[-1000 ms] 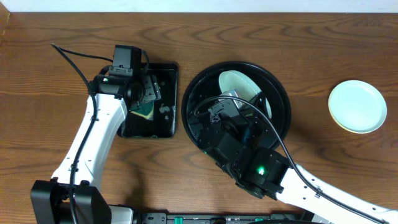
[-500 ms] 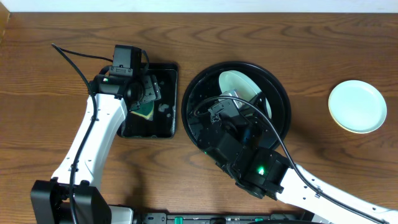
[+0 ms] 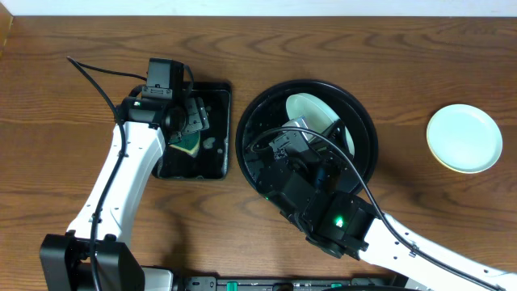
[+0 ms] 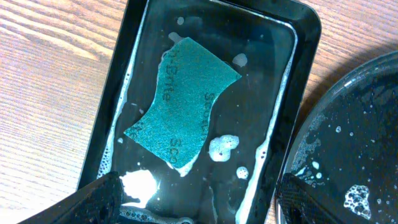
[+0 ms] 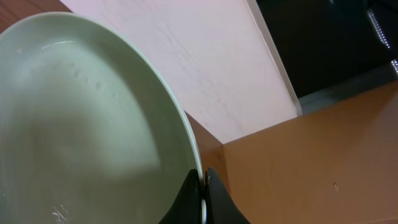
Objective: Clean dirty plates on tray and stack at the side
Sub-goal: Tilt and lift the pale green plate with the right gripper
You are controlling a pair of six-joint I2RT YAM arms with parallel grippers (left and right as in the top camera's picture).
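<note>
Above the round black tray (image 3: 365, 121) is a pale plate (image 3: 309, 108), partly hidden under my right arm. In the right wrist view my right gripper (image 5: 204, 194) is shut on the rim of this pale plate (image 5: 81, 124), which is held tilted on edge. Another pale mint-blue plate (image 3: 464, 138) lies on the table at the far right. My left gripper (image 4: 202, 205) is open and empty above the rectangular tray. I cannot see a red smear on any plate.
A small rectangular black tray (image 3: 218, 129) of soapy water lies left of the round tray; it also shows in the left wrist view (image 4: 305, 74). A green scouring sponge (image 4: 186, 102) lies in it. Foam flecks dot the round tray's rim (image 4: 367, 149).
</note>
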